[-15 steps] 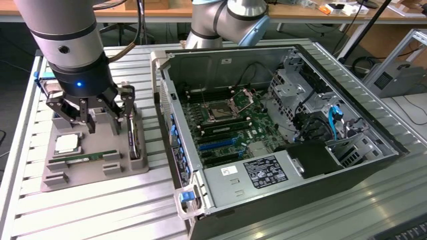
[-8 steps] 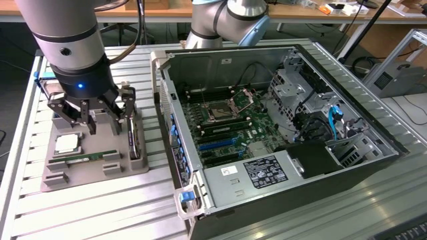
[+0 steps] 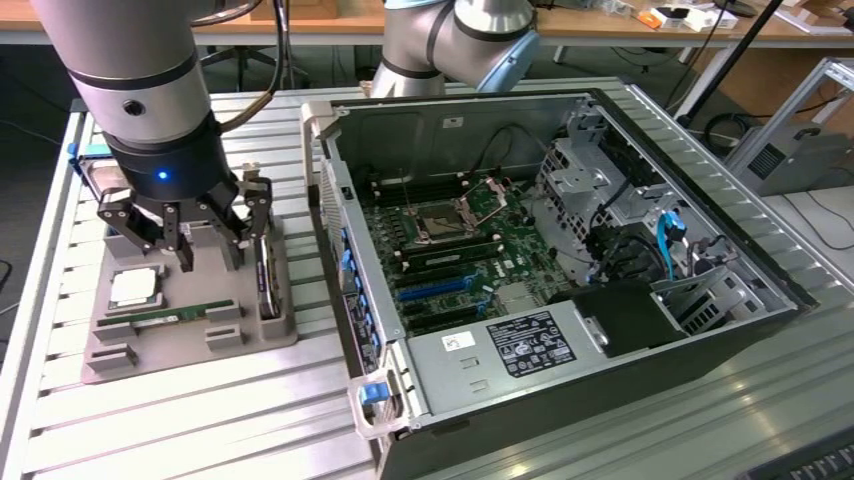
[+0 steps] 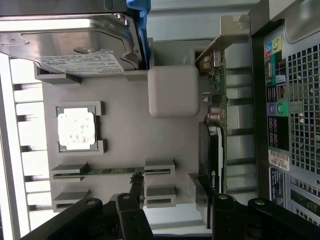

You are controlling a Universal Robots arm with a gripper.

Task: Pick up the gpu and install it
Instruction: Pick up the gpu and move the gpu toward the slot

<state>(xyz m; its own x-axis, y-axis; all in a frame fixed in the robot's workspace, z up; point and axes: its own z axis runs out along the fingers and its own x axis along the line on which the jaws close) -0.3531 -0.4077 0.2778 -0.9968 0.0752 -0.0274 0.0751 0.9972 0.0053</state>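
Pincer spread open (black jointed fingers), over grey moulded tray, flat dark gpu standing edgewise

gpu: in tray, case side | tray: exterior view's left of case

Claw spread wide, low over grey tray; gpu on edge at tray side nearest open computer case.

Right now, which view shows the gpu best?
Wrist view: the gpu stands on edge in its slot of the gray tray, with its black shroud, green board and metal bracket all showing. In the exterior view it is a thin dark edge close beside the gripper.
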